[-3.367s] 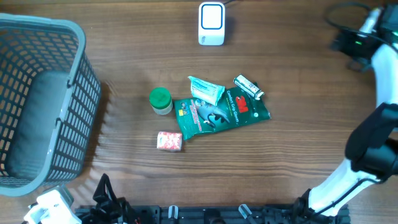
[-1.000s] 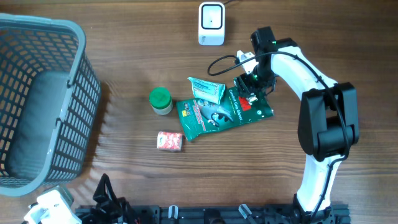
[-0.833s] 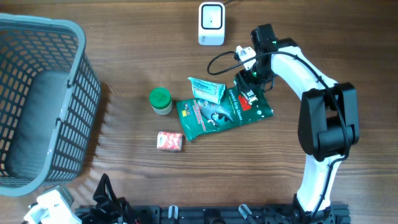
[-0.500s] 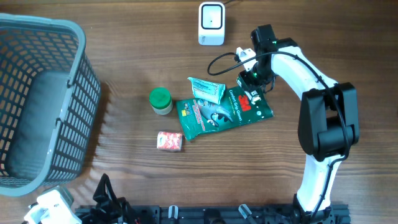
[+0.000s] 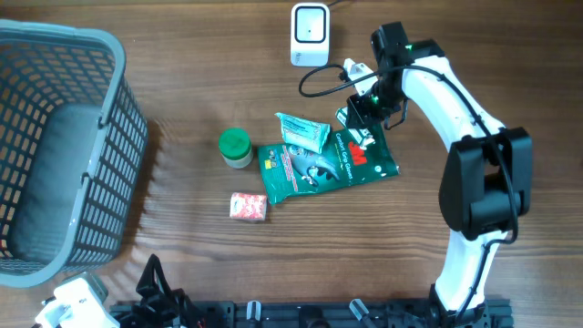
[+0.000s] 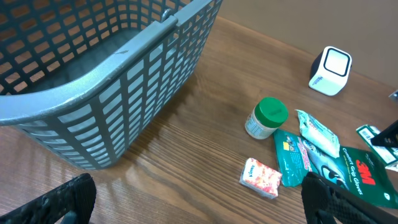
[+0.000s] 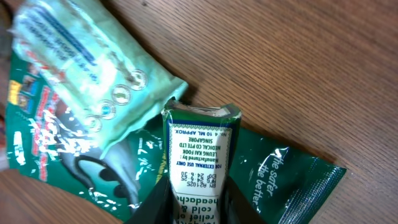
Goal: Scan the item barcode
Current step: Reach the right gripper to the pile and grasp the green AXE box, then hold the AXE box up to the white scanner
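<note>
Right gripper (image 7: 194,200) is down in the pile now, and its fingers (image 7: 154,204) are clamped on the near end of the small green-and-white box (image 7: 198,146). That's the item, pinched between the two pads and sticking out ahead of them. Directly beneath the fingers lies the green pouch (image 7: 283,171), and the pale green packet (image 7: 81,74) sits just off the box's far end, to one side. From the wrist view I can't say for sure whether the box is clear of the pouch or resting on it.

To do this well, I'd say lift straight up first so neither packet drags along. The face showing carries only small print and no barcode I can make out, so the wrist will likely need to roll until the striped panel turns up. The scanner (image 5: 310,35) stands a little ahead and to the left of the fingers: carry the box over and present it flat and steady.

The right arm reaches far across the table (image 5: 182,237), elbow bent, wrist pitched down over the pile. Left gripper (image 6: 199,208) hangs high and wide apart, holding nothing, the basket (image 6: 124,81) ahead of it.
</note>
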You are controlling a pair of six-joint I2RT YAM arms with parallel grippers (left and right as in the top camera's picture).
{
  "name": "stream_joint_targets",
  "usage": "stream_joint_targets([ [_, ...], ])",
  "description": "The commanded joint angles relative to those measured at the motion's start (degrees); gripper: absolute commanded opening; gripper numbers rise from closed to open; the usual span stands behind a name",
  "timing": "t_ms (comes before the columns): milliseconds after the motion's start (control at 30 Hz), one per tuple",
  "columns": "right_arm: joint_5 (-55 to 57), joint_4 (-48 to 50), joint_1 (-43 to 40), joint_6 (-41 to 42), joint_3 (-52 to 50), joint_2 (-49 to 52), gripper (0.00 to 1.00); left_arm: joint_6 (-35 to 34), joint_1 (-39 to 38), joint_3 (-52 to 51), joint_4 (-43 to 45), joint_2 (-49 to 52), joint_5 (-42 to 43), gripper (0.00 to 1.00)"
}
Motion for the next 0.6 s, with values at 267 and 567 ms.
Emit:
stream_joint_targets([
  [267,0.39,9.01,-0.13,-1.18,-7.96,-0.85,0.46,-0.09,0.35,0.00,0.17,-0.26,0.24,1.00],
  [567,1.68,9.18,0.33,-1.42,-9.16,-0.72,0.50,-0.09,0.35,0.00,0.17,-0.26,0.24,1.00],
])
